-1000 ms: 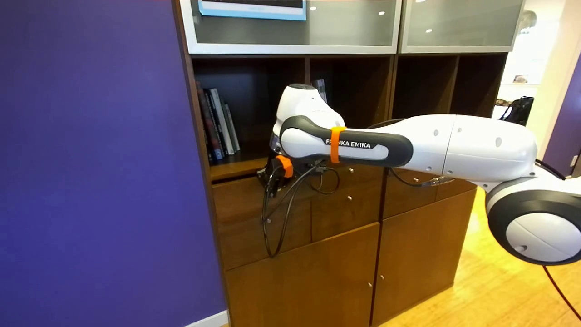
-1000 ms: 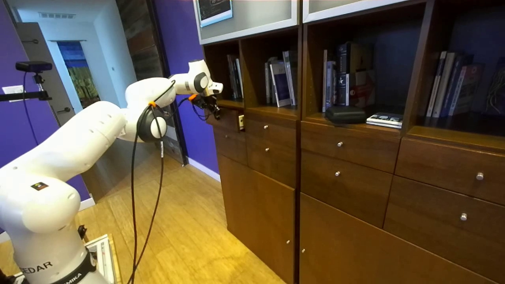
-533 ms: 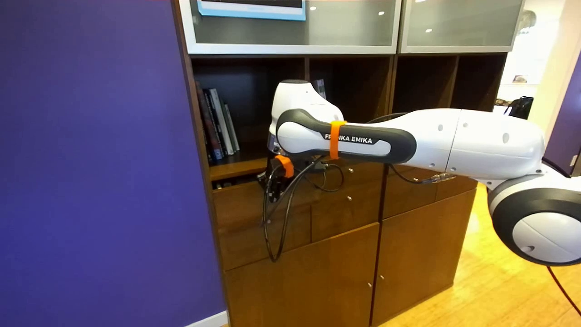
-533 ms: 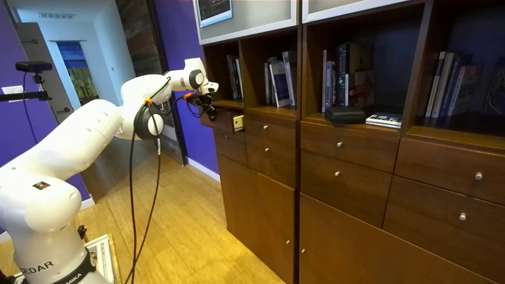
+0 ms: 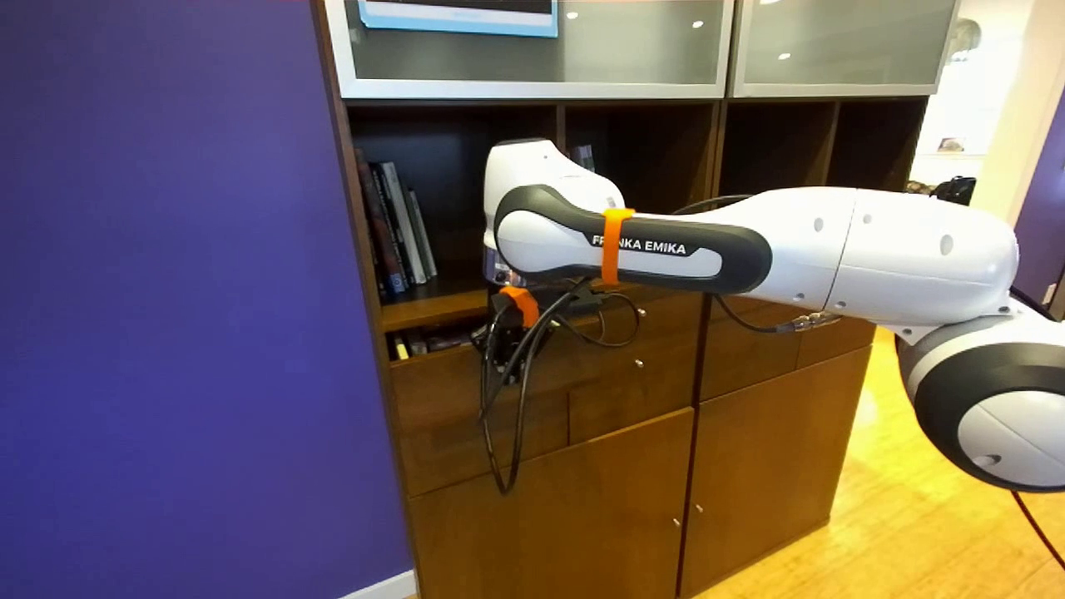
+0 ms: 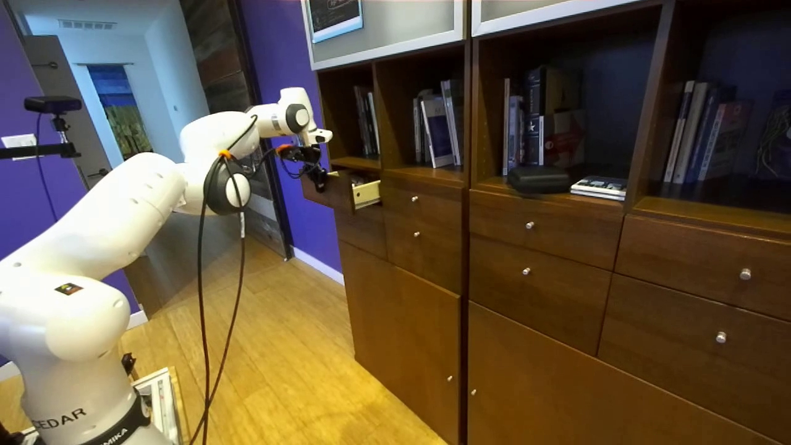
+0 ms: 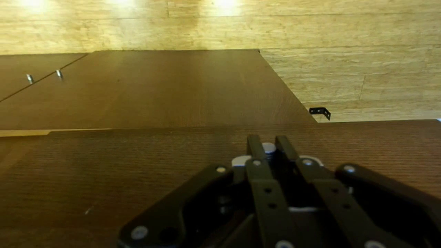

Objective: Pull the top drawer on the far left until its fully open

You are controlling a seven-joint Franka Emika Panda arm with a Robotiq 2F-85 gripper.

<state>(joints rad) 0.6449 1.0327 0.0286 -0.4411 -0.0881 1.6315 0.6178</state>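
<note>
As the end effector (image 7: 268, 140) clasps the knob (image 7: 269, 148), top drawer (image 5: 433, 381) jutting out, small items (image 5: 443, 339) inside.

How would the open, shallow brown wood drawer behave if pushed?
The drawer should probably glide straight inward: its pale, straight side wall projects from the brown wood cabinet. Its flat wood front looks board-like, so likely stiff. Dark, hard-to-identify items inside might add some weight.

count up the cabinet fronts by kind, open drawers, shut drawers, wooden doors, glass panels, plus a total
Open drawer: 1
Shut drawers: 7
Wooden doors: 2
Glass panels: 2
Total: 12
</note>
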